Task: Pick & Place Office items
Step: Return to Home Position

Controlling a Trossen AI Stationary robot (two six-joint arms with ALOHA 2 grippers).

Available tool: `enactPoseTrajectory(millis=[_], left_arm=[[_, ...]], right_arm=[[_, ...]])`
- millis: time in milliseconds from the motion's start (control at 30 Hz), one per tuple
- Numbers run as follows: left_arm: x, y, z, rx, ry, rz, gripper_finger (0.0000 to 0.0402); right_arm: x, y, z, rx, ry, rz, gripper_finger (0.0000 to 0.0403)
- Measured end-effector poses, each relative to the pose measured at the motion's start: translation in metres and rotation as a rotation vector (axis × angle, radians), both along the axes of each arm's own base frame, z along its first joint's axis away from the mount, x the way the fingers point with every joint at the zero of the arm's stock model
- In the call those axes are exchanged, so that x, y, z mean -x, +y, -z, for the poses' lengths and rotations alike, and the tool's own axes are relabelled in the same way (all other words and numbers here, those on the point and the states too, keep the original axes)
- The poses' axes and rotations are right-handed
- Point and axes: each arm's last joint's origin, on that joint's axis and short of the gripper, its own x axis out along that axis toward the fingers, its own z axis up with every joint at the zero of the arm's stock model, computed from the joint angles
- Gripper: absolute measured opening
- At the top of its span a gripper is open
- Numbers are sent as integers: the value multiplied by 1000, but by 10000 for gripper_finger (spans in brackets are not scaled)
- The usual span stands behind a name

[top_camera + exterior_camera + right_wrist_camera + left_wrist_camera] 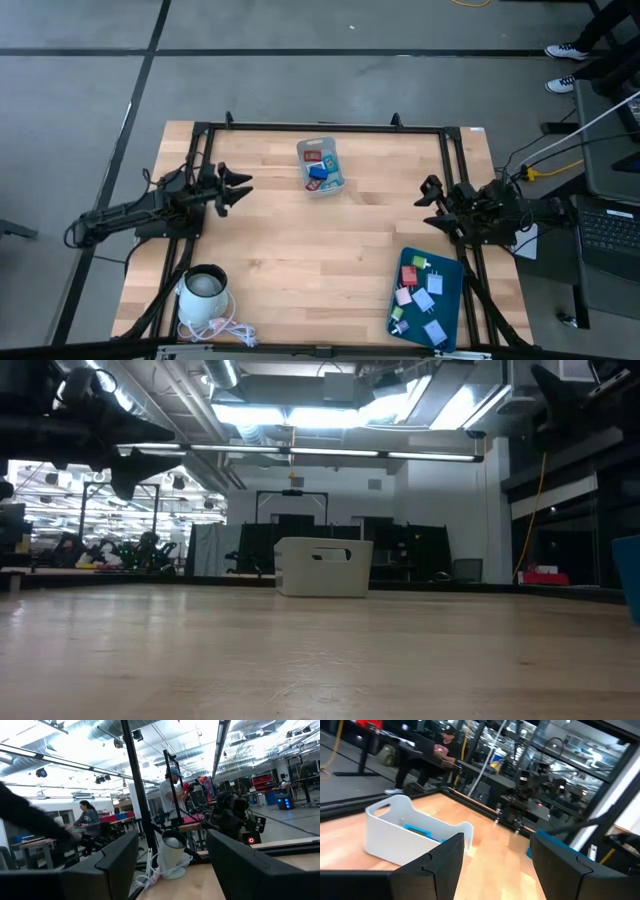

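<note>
1. Nearest the table's front edge, at the right, the dark-teal tray [449, 305] carries several office items [423, 300]. They are small pale-blue, pink, red and green pieces lying flat and mostly apart.
2. They look light, rigid and thin, and likely to skid on the smooth tray. A pinch across the short sides, with the fingers brushing the tray floor, seems the safest hold.
3. At mid-table, the right gripper [430, 205] hangs just beyond the tray's far end, and the left gripper [238, 188] is at the opposite side. Both have their fingers spread with nothing between them.
4. Farther on, the grey bin [301, 150] holds different small packets or boxes, red and blue.
5. No brand, label or writing is legible anywhere.
</note>
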Motion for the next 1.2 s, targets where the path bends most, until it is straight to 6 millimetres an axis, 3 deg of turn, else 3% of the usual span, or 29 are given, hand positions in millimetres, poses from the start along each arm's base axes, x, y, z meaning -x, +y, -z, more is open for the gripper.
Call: enactPoseTrajectory(millis=[1200], left_arm=[[1, 2, 0, 0, 1, -27, 221]], right_arm=[[0, -2, 1, -1, 6, 16, 239]])
